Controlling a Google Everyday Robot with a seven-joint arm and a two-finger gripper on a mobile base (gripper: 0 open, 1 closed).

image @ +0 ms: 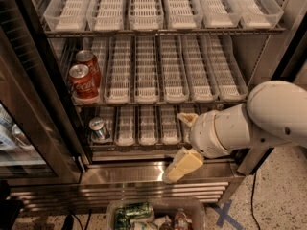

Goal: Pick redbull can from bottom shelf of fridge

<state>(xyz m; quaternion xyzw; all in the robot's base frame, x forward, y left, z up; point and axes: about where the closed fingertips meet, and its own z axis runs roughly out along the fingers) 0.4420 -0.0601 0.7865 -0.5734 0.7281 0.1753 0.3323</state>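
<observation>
The fridge (144, 174) stands with one door open. Its bottom shelf (144, 140) carries short white slotted trays. A slim can with a silver top and dark body, the redbull can (99, 129), stands upright at the shelf's far left. My gripper (174, 147) is in front of the right part of the bottom shelf, well to the right of the can. Its cream fingers (183, 165) are spread apart with nothing between them. My white arm (240, 126) comes in from the right and hides the shelf's right end.
Two red Coca-Cola cans (84, 83) stand at the left of the middle shelf. The glass door (29, 109) at the left is closed. A clear bin of cans and bottles (153, 214) sits on the floor below the fridge. Blue tape (223, 214) marks the floor.
</observation>
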